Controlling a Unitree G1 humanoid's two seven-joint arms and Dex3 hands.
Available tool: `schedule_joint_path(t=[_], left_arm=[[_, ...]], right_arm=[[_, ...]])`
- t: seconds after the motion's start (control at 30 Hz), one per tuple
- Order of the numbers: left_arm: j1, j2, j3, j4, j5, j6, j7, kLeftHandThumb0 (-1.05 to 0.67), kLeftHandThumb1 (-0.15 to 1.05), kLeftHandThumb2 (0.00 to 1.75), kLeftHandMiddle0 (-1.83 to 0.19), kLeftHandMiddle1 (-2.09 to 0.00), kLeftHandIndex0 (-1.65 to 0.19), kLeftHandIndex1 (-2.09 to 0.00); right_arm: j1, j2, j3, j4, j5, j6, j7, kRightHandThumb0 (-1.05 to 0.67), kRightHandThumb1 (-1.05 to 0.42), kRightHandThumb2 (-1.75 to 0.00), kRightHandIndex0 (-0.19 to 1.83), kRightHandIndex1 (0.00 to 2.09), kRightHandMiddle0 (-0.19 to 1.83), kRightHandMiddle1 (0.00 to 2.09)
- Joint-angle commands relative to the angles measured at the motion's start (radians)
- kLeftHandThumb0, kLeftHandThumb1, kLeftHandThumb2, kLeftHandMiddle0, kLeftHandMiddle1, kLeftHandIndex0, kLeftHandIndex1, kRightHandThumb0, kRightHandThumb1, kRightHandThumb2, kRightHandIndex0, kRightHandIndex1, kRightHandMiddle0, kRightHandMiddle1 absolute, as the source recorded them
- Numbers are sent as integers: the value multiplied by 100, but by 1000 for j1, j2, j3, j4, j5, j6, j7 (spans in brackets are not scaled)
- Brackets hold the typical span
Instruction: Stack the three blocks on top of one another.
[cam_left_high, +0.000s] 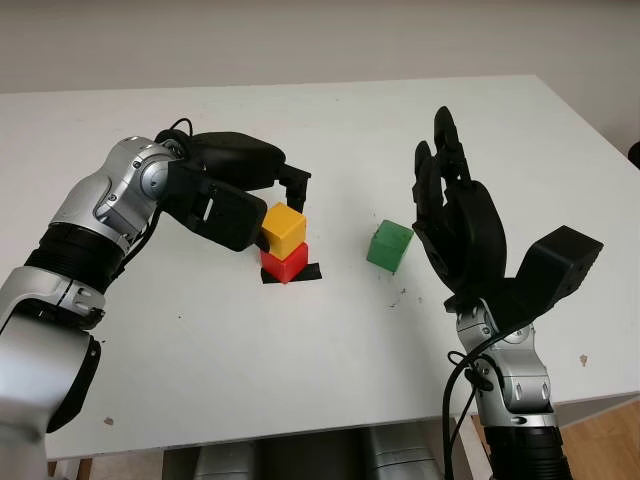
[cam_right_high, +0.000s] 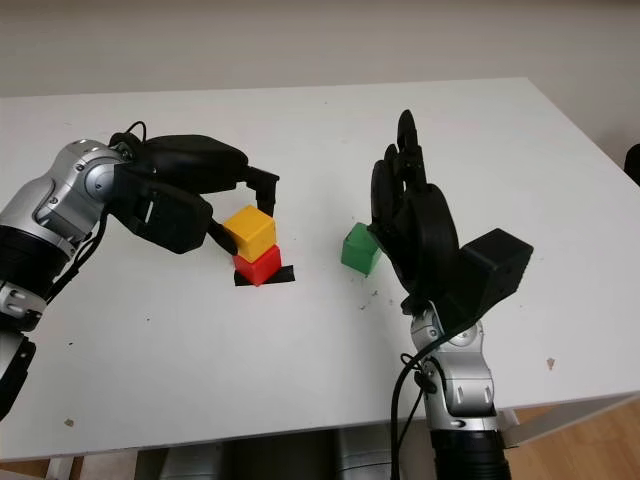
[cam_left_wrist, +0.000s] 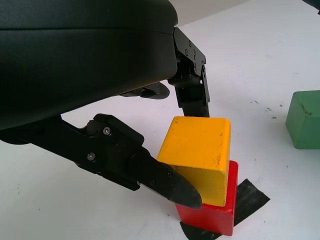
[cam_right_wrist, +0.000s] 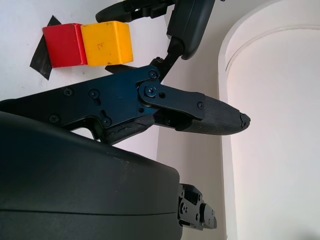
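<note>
A yellow block (cam_left_high: 284, 229) sits on a red block (cam_left_high: 284, 263), which stands on a black tape mark (cam_left_high: 312, 272) at mid-table. My left hand (cam_left_high: 276, 222) comes in from the left and is shut on the yellow block, one finger (cam_left_wrist: 192, 92) behind it and another (cam_left_wrist: 170, 182) against its near lower edge. A green block (cam_left_high: 389, 245) lies alone on the table to the right of the stack. My right hand (cam_left_high: 450, 200) is open and held upright above the table, just right of the green block and not touching it.
The white table (cam_left_high: 330, 370) has a front edge near the bottom of the head views and a right edge (cam_left_high: 590, 120) near my right arm. A pale wall lies beyond the table's far edge.
</note>
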Motion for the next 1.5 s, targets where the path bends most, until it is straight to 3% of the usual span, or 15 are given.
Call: schedule_joint_path(t=[0.0, 0.03, 0.07, 0.17, 0.5, 0.67, 0.8, 0.93, 1.0, 1.1, 1.17, 1.27, 1.47], left_arm=[[-2, 0, -12, -9, -5, 12, -26, -55, 91, 5, -18, -4, -37, -89], [-3, 0, -13, -10, -7, 14, -34, -60, 88, 5, -9, -5, -38, -55], [-5, 1, -16, -13, -7, 17, -49, -62, 86, 5, -4, -4, -38, -39], [-11, 4, -23, -17, -8, 24, -84, -64, 84, 5, 7, -3, -31, -13], [-9, 18, -29, -53, 10, 47, -125, -65, 82, 5, 18, -3, -19, -3], [-3, 29, -13, -69, -9, 34, -122, -69, 82, 5, 19, 0, 7, -1], [2, 50, 54, -124, -92, 83, -128, -78, 85, 7, 19, 0, 18, 0], [15, 51, 217, -102, -288, 177, -94, -94, 99, 9, 19, 0, 19, 0], [35, 47, 278, -108, -354, 216, -52, -97, 104, 27, 19, 0, 19, 0], [112, 26, 377, -210, -427, 288, 57, -91, 105, 56, 19, 0, 19, 0], [189, -14, 457, -292, -500, 375, 141, -86, 105, 65, 19, 0, 19, 0], [282, -73, 541, -369, -624, 462, 201, -84, 105, 61, 19, 0, 19, 0], [452, -149, 607, -630, -743, 684, 316, -86, 105, 60, 19, 0, 19, 0]], right_arm=[[-4, -5, -1, -15, -3, -1, 0, -75, -105, -62, -19, 0, -19, 0], [-5, -5, -1, -14, -3, 0, 1, -75, -105, -62, -19, 0, -19, 0], [-6, -4, -1, -14, -2, 1, 1, -75, -105, -62, -19, 0, -19, 0], [-8, -4, -2, -13, 0, 1, 2, -75, -105, -62, -19, 0, -19, 0], [-14, -6, -2, -7, -3, 0, 2, -75, -105, -63, -19, 0, -19, 0], [-19, -7, -4, -1, 0, -1, 7, -75, -105, -63, -19, 0, -19, 0], [-25, -10, -13, 7, 9, -5, 16, -75, -105, -62, -19, 0, -19, 0], [-41, -34, -27, 17, 3, -25, 31, -77, -105, -57, -19, 0, -19, 0], [-54, -51, -36, 24, -2, -28, 36, -76, -105, -52, -19, 0, -19, 0], [-94, -77, -62, 36, 16, -7, 42, -76, -105, -36, -19, 1, -18, 2], [-129, -101, -79, 58, 31, -5, 64, -75, -105, -27, -19, 1, -16, 3], [-189, -164, -91, 113, 48, 5, 134, -71, -105, -21, -19, 2, -15, 4], [-314, -316, -70, 278, -5, -21, 284, -65, -101, -6, -10, 7, -6, 9]])
